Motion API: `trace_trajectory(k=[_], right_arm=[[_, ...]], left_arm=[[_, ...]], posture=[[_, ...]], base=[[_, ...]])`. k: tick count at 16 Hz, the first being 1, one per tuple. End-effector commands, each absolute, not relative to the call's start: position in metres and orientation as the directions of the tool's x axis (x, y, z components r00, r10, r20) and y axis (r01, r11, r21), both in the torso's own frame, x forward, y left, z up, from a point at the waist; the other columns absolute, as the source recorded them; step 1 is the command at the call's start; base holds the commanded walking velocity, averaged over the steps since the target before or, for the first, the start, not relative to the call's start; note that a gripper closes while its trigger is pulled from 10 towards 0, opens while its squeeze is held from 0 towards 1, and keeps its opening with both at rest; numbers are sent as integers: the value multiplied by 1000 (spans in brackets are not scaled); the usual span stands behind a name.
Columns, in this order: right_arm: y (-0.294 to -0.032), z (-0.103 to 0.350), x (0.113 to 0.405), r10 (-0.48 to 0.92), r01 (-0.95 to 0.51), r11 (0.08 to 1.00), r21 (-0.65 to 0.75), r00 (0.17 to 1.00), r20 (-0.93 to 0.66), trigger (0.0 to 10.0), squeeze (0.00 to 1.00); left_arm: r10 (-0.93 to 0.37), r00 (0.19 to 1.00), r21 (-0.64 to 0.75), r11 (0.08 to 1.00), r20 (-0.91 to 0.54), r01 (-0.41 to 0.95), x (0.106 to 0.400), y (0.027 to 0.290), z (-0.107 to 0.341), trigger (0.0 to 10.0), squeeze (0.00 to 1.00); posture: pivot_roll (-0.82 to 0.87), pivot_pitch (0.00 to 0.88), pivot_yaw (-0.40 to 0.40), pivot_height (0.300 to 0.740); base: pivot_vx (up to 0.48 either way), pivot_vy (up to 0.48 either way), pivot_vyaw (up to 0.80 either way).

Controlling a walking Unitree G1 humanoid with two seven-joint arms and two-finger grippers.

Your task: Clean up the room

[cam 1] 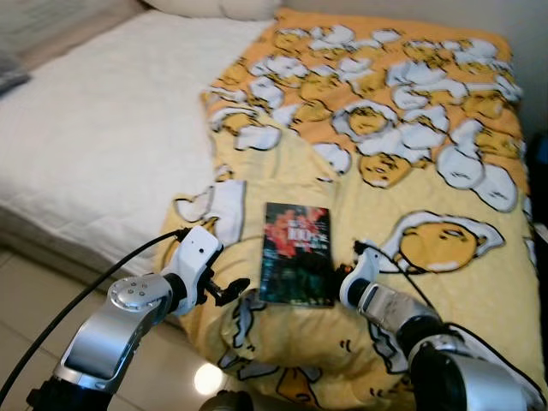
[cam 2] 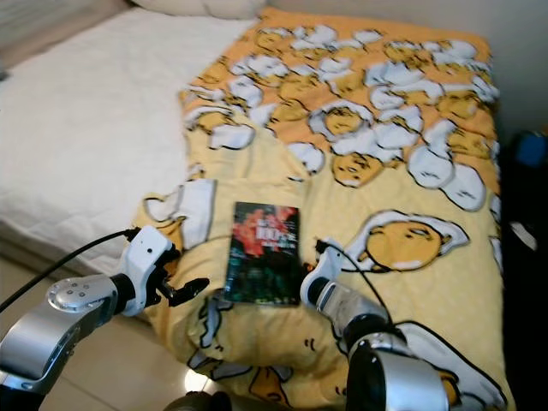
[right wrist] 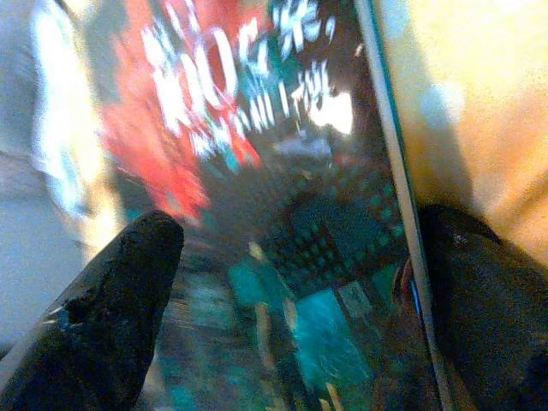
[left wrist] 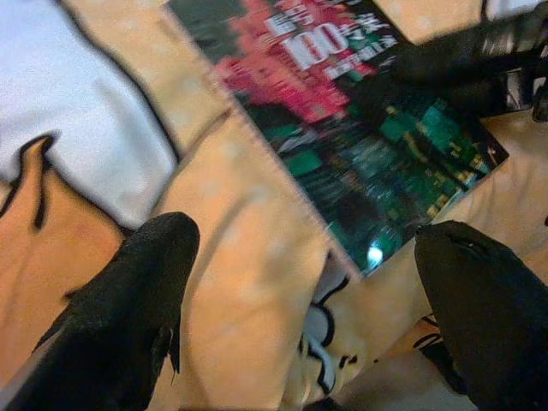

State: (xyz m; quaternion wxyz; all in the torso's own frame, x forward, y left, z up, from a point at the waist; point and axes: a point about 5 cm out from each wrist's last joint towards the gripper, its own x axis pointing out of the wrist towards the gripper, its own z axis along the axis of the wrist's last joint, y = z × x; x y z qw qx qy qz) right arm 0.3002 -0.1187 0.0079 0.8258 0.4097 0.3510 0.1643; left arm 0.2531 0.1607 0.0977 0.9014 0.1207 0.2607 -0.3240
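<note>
A dark book (cam 1: 296, 253) with a red and green cover lies flat on the yellow cartoon-egg blanket (cam 1: 402, 154) near the bed's front edge. My left gripper (cam 1: 233, 293) is open just off the book's near left corner, over a fold of blanket. In the left wrist view its two fingers (left wrist: 128, 308) spread wide with the book (left wrist: 360, 128) ahead of them. My right gripper (cam 1: 341, 276) is at the book's near right edge; in the right wrist view its open fingers (right wrist: 111, 308) straddle the book's cover (right wrist: 257, 197), very close to it.
A bare white mattress (cam 1: 103, 137) takes up the bed's left half, with a pillow (cam 1: 214, 7) at the head. Tiled floor (cam 1: 34, 291) lies below the bed's edge on the left. A dark object with some blue (cam 2: 527, 154) stands right of the bed.
</note>
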Motion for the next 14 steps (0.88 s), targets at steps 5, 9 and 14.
trace_trajectory(k=[5, 9, 14], right_arm=[[-113, 28, 314, 587, 17, 441, 897, 751, -303, 0, 0], [-103, 22, 306, 647, -15, 468, 883, 687, -331, 0, 0], [-98, 11, 299, 623, 16, 550, 835, 657, -424, 0, 0]], left_arm=[[-516, 653, 51, 762, -555, 645, 255, 162, 97, 10000, 0], [-515, 652, 51, 762, -557, 646, 254, 162, 97, 10000, 0], [-517, 649, 50, 760, -558, 648, 253, 161, 96, 10000, 0]], posture=[[-49, 93, 76, 740], [-51, 91, 74, 740], [-52, 94, 73, 740]], base=[[0, 0, 0], [0, 0, 0], [0, 0, 0]])
